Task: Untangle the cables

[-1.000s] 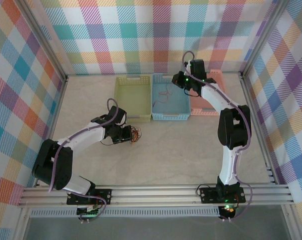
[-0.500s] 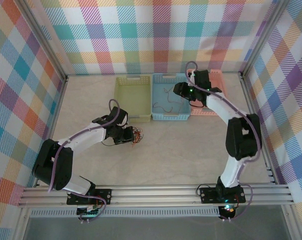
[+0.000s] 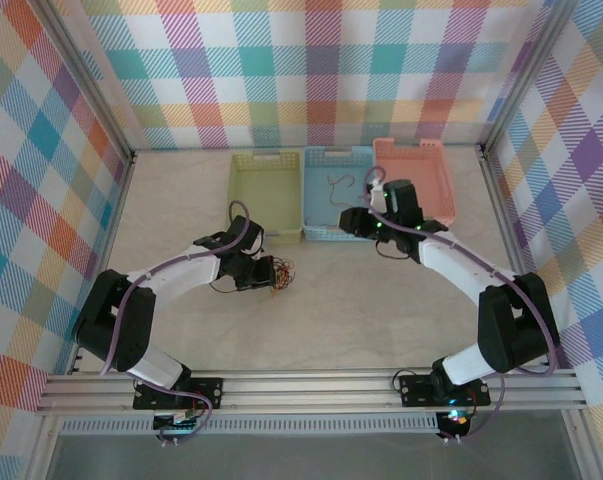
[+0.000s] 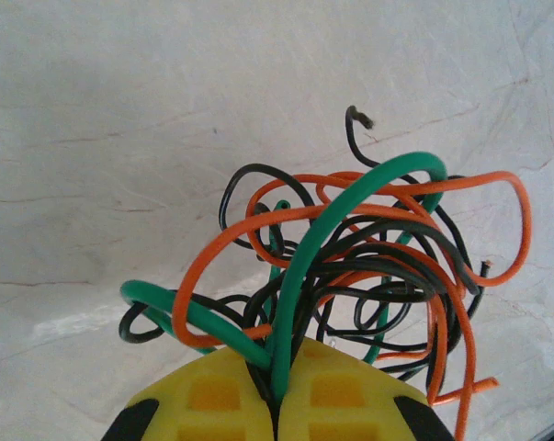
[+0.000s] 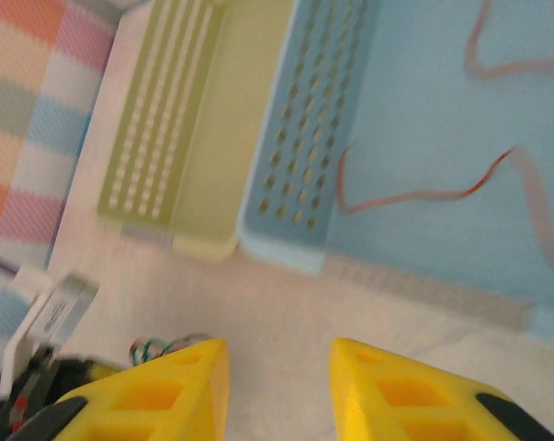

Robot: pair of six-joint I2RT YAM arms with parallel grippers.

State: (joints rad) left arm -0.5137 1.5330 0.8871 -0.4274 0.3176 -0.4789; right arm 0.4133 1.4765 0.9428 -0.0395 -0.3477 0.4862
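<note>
Green cable clamped by left claw, wrist view; right claw gaping, empty.

the tangle is a loose knot of thin orange, green and black wires looping up over the table. one thick green loop and a few others are pinched between the closed jaws of the left gripper. single reddish strands lie squiggly on the basket floor.

cables: glossy plastic | table: matt, veined | blue basket: perforated plastic
</note>
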